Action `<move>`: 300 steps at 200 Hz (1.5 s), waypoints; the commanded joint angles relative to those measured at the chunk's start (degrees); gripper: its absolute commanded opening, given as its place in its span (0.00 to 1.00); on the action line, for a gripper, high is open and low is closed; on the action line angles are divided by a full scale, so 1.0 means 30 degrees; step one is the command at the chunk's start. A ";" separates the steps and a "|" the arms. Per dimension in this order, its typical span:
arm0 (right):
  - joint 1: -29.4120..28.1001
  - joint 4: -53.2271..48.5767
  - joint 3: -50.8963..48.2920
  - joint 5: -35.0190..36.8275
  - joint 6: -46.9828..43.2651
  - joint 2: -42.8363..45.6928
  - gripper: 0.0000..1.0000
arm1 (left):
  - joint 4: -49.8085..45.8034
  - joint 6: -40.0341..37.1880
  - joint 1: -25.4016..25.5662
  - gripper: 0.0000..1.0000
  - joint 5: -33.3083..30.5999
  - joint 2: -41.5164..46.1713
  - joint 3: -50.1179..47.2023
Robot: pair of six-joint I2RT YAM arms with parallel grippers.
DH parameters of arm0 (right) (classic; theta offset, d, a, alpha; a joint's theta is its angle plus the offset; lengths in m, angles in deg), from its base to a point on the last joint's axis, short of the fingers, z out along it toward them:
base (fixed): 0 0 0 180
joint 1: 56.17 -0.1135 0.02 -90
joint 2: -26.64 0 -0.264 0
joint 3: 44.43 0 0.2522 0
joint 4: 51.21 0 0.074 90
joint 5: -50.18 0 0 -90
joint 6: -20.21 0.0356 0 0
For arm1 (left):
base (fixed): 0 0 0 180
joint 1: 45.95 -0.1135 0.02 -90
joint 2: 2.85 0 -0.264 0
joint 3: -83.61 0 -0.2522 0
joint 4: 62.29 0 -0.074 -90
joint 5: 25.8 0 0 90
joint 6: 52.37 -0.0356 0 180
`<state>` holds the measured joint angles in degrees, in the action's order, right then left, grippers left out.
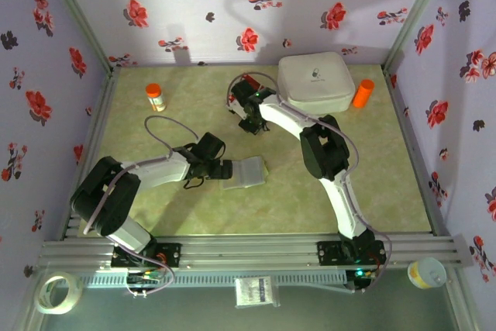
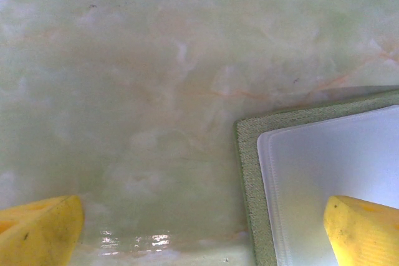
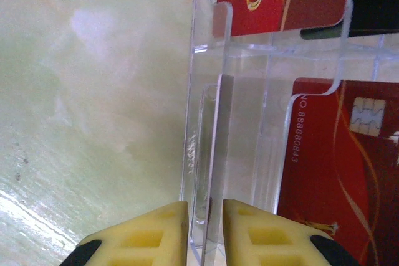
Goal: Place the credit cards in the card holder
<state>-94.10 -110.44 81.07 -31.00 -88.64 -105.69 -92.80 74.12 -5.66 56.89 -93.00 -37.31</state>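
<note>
The card holder [image 1: 246, 173] lies open and flat at mid-table, olive-green edged [image 2: 248, 172] with a pale clear pocket [image 2: 330, 160] inside. My left gripper [image 2: 202, 228] hangs wide open over its left edge: one fingertip is above the pocket, the other above bare table. It holds nothing. Red credit cards [image 3: 324, 179] stand in a clear acrylic rack [image 3: 249, 123] at the back centre [image 1: 245, 83]. My right gripper [image 3: 206, 207] is at the rack's left end. Its jaws are slightly apart around a thin upright sheet seen edge-on, with a sliver of gap on each side.
A big white rounded box [image 1: 316, 81] sits just right of the rack, with an orange cylinder [image 1: 363, 93] beyond it. An orange-capped bottle [image 1: 156, 97] stands at the back left. Floral walls close in three sides.
</note>
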 commanded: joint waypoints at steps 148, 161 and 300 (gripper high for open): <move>0.0024 -0.1568 0.2180 -0.0201 -0.0092 -0.0080 0.00 | 0.0027 0.0031 0.0108 1.00 0.0239 0.0287 -0.0748; 0.0017 -0.1657 0.2288 -0.0206 -0.0019 0.0392 0.00 | 0.0018 0.0009 0.0105 1.00 0.0178 0.0399 -0.0750; -0.0802 0.3664 -0.7658 -0.5077 0.9797 1.0457 0.00 | -0.0985 -0.0328 -0.0247 1.00 -0.1235 0.1281 -0.0693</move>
<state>-95.93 -106.75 66.69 -39.73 -71.44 -78.90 -93.85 74.08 -5.86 55.71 -90.20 -38.66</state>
